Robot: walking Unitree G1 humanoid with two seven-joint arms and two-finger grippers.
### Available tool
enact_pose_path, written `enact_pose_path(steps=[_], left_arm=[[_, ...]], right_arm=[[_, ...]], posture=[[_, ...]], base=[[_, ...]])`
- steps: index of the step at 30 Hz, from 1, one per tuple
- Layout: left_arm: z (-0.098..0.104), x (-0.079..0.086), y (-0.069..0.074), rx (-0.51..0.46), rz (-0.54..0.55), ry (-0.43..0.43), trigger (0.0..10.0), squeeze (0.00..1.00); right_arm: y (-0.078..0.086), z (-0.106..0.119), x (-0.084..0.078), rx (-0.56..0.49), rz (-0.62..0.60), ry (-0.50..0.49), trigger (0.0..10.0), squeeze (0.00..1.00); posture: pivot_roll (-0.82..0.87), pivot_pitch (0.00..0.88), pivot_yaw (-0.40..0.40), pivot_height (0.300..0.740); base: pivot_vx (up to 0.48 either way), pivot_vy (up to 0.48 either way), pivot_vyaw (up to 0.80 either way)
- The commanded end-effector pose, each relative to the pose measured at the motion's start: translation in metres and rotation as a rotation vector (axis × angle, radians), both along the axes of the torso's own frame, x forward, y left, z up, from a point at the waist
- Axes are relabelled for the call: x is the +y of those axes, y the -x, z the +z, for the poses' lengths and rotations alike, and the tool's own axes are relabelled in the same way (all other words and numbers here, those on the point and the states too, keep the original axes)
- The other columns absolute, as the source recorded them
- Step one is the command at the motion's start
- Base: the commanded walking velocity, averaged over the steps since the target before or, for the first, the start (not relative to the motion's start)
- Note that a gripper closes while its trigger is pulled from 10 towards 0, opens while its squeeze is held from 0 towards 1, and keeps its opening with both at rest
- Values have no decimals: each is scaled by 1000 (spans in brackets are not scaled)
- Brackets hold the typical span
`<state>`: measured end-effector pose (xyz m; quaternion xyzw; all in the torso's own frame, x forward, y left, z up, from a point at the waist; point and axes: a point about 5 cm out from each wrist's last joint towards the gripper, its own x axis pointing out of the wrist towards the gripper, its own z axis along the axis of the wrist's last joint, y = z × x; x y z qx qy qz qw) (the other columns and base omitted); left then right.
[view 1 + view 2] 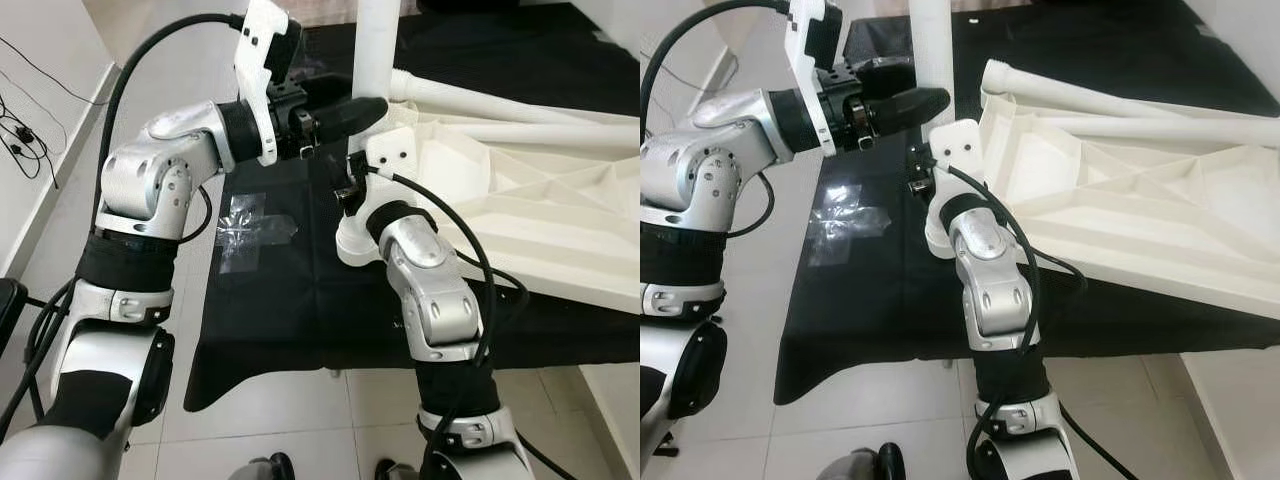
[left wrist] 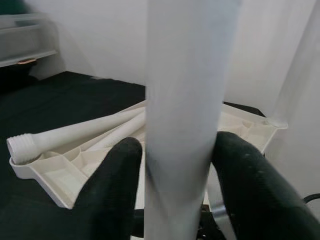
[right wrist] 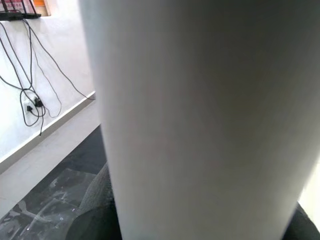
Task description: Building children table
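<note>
Left eye view shows the white plastic table top (image 1: 520,200) lying upside down on the black cloth sheet (image 1: 290,290) spread over a table above the tiled floor, its ribbed underside up. At the top's near-left corner a smooth white cylindrical table leg (image 1: 372,45) stands upright. The left gripper (image 1: 345,112) is clamped round this upright leg, one black finger on each side, as the left wrist view makes plain. The right gripper (image 1: 352,195) sits lower at the same corner, close against the leg's base; the right wrist view has the leg pressed right up before it, but whether those fingers grip I cannot tell.

The step in hand seems to be seating this leg in its corner socket. The next move likely calls for keeping the leg plumb and turning it, since a loose leg shows a threaded end.

Counted: one table top, one upright leg, two loose white legs (image 1: 480,95) lying along the top's far edge, one crumpled clear plastic bag (image 1: 250,225) near the sheet's left edge, two grippers
</note>
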<state>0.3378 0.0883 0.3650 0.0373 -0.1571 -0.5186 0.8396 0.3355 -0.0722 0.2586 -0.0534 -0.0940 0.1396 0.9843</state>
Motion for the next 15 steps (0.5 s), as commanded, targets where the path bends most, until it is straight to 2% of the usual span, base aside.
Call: enact_pose_path(steps=[1, 10, 11, 13, 14, 15], left_arm=[[-1, 8, -4, -2, 52, -23, 0, 0], [5, -6, -7, -27, 10, -42, 0, 0], [7, -7, -8, -33, 5, -44, 0, 0], [7, -8, -8, -36, 4, -45, 0, 0], [8, -9, -8, -39, -1, -45, 0, 0], [9, -10, -9, -41, -5, -45, 0, 0]], right_arm=[[2, -14, 7, 88, 17, -13, 0, 0], [7, -9, 9, 84, 26, -23, 0, 0], [7, -9, 9, 81, 23, -23, 2745, 0], [8, -9, 9, 79, 21, -22, 2745, 0], [8, -8, 9, 74, 25, -25, 10000, 0], [9, -5, 11, 51, 72, -29, 10000, 153]], posture=[[-45, 212, 51, 740], [-53, 221, 70, 740], [-53, 222, 71, 740], [-53, 222, 71, 740], [-54, 223, 72, 740], [-54, 223, 72, 740]], base=[[0, 0, 0], [0, 0, 0], [0, 0, 0], [0, 0, 0], [0, 0, 0], [0, 0, 0]])
